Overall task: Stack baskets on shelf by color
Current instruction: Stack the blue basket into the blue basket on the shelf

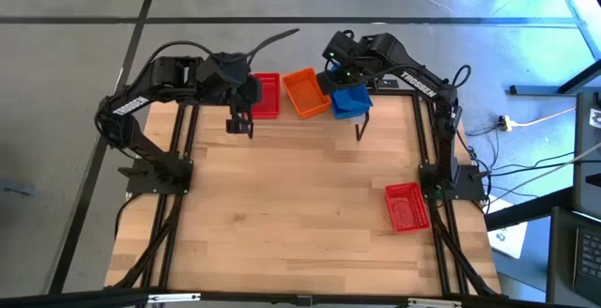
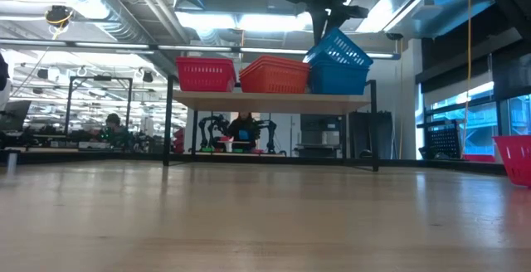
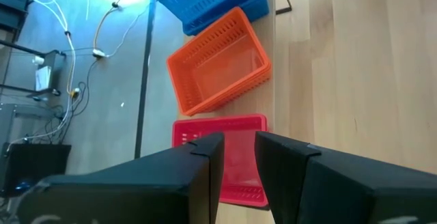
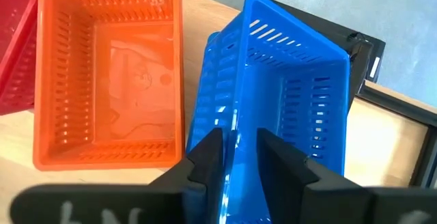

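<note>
One blue basket [image 4: 287, 108] apparently straddled by right pincer [image 4: 239, 152].

Overhead view slanting down, low view level across the table, both sharing the shelf [image 2: 274, 100].

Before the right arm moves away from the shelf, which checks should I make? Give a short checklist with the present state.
1. Top blue basket level in its stack: not ok, tilted.
2. Right claw clear of the blue rim: not ok, fingers straddle it.
3. Orange stack level on the shelf: ok.
4. Red stack level: ok.
5. All red baskets shelved: not ok, one red basket remains on the table.
6. Left claw empty: ok.
</note>
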